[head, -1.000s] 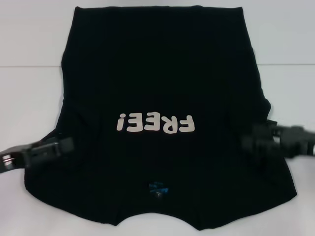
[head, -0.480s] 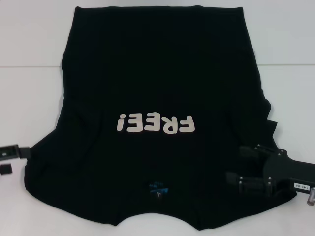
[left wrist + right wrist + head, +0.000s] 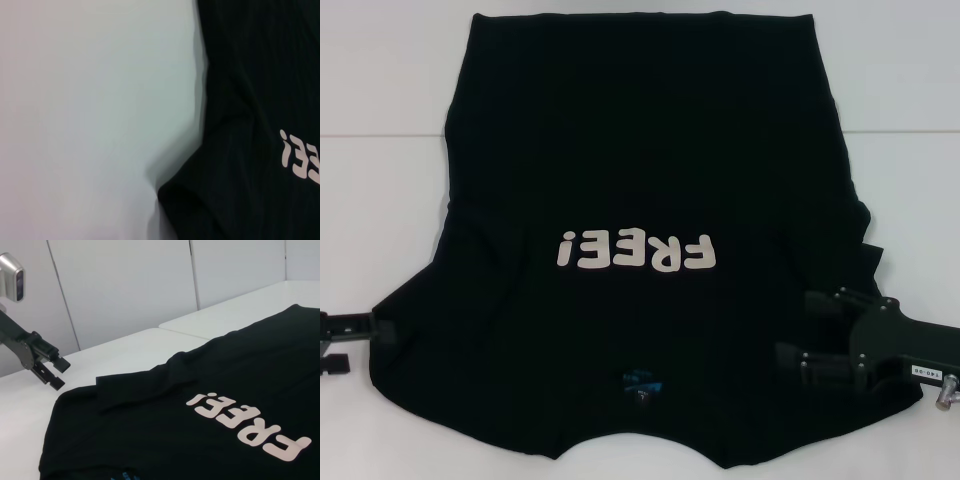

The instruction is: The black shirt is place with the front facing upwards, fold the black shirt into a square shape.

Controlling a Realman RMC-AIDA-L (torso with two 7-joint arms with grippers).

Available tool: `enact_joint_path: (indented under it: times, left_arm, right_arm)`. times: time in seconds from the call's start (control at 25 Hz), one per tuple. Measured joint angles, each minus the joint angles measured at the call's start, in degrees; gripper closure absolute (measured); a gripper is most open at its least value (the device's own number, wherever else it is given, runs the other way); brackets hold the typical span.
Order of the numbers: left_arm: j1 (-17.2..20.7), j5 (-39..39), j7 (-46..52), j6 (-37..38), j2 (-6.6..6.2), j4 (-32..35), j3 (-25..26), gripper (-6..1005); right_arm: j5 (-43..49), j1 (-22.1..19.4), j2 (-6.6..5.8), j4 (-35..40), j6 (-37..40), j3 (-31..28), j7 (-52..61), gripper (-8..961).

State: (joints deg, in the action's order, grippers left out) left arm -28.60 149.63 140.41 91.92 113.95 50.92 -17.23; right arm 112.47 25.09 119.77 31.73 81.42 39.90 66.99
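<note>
The black shirt [image 3: 640, 160] lies spread flat on the white table [image 3: 380, 180], collar toward me, and also fills much of the left wrist view [image 3: 250, 150] and the right wrist view [image 3: 200, 440]. Its off-white "FREE!" lettering [image 3: 636, 251] faces up, and a small blue neck label [image 3: 642, 381] shows near the front. My left gripper [image 3: 365, 342] hovers just off the shirt's left shoulder corner, open and empty; it also shows in the right wrist view [image 3: 59, 374]. My right gripper [image 3: 803, 327] is open over the shirt's right shoulder area, holding nothing.
A seam [image 3: 380, 134] crosses the table behind the shirt's midline. Bare white tabletop lies on both sides of the shirt [image 3: 90, 120]. White wall panels [image 3: 125, 285] stand behind the table's far edge.
The left gripper has drawn back leftward to the shirt's left shoulder corner. The right gripper has shifted nearer to me over the right shoulder area. The shirt has not moved.
</note>
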Motion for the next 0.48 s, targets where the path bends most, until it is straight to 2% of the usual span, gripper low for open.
enact_joint_path:
  times: [0.48]
  left_arm:
    - [-0.32,0.12,0.07,-0.19,0.13,-3.56,-1.19,50]
  right_arm:
    - [-0.01,0.34,0.03,-0.09,0.30,0.09,0.43,19]
